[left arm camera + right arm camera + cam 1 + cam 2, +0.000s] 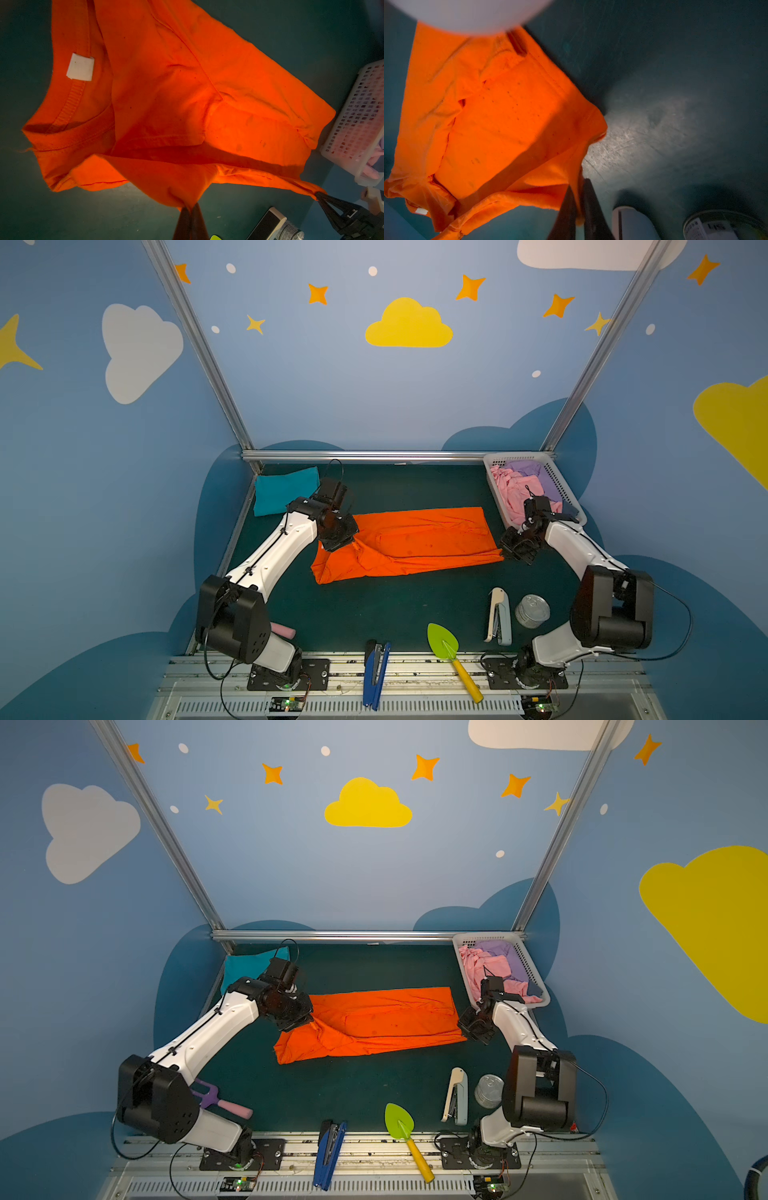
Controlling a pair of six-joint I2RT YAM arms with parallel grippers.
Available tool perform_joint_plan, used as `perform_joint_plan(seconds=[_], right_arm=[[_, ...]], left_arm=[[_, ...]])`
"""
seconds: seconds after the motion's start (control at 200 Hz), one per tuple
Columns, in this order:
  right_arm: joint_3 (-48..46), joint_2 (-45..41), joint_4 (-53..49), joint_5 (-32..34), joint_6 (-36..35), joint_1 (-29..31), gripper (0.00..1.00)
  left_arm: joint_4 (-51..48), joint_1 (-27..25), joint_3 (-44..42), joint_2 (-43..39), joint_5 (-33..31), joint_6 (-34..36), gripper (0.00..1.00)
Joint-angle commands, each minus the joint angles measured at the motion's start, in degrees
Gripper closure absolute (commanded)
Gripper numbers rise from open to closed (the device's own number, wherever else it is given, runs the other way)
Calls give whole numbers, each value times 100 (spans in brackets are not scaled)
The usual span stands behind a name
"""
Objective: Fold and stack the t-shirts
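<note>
We find the teal t-shirt (284, 489) folded far left; left tool (190, 208) and right tool (578, 184) pinch the half-folded orange t-shirt (415, 539); stacking remains.

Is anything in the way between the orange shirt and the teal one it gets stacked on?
Nothing visible does. Bare mat lies between the orange shirt and the teal shirt, though the left arm hangs over part of that gap.

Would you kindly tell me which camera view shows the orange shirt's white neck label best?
The left wrist view: the neck label appears large, whole and unobstructed. The right wrist view shows only a small white sliver of it. Neither top view shows it.
</note>
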Motion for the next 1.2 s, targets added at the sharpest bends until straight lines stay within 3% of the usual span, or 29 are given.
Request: perform_joint_plan(seconds=[0.0, 0.2, 0.426, 0.651, 0.926, 1.191], right_arm=[[197, 192, 1, 149, 65, 54, 89], [346, 402, 64, 357, 85, 219, 89], [688, 764, 24, 672, 74, 543, 88], [887, 781, -28, 982, 127, 654, 66], [1094, 229, -192, 1180, 152, 848, 60], [824, -547, -159, 1131, 140, 1147, 58]], left_arm=[[-56, 26, 219, 98, -165, 75, 96], [-299, 52, 452, 112, -992, 94, 96], [-225, 66, 561, 352, -895, 112, 96], [-194, 66, 484, 480, -782, 110, 94], [-149, 66, 532, 687, -809, 181, 89], [-267, 66, 1035, 1327, -957, 408, 94]])
